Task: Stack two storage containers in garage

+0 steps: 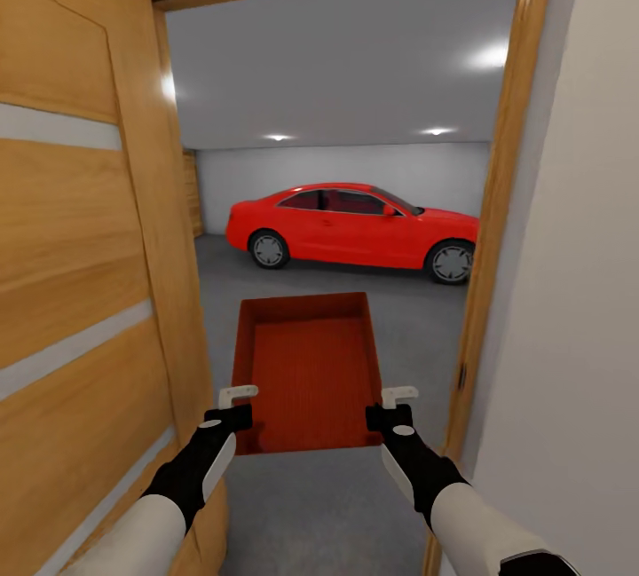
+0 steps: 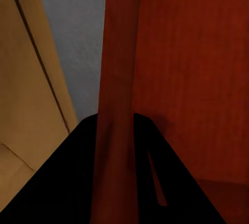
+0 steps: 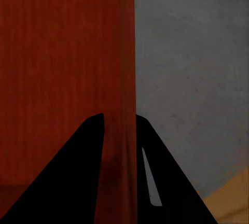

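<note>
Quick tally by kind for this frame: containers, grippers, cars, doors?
Storage containers: 1, the orange-red container, held by its side walls
Grippers: 2, left gripper and right gripper
Cars: 1, the red car on the grey garage floor
Doors: 1, the open wooden door
Total: 5

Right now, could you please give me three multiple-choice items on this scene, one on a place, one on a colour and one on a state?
1. Where is the bin?
A. in the doorway, between both grippers
B. on the car's roof
C. behind the door

2. What colour is the car?
A. white
B. red
C. blue

3. How do the grippers stand?
A. both open, clear of the bin
B. the left alone grips
C. each shut on a side wall

Answers:
1 A: the bin hangs at the door frame.
2 B: its body is red.
3 C: the left gripper and the right gripper each straddle a wall.
</note>
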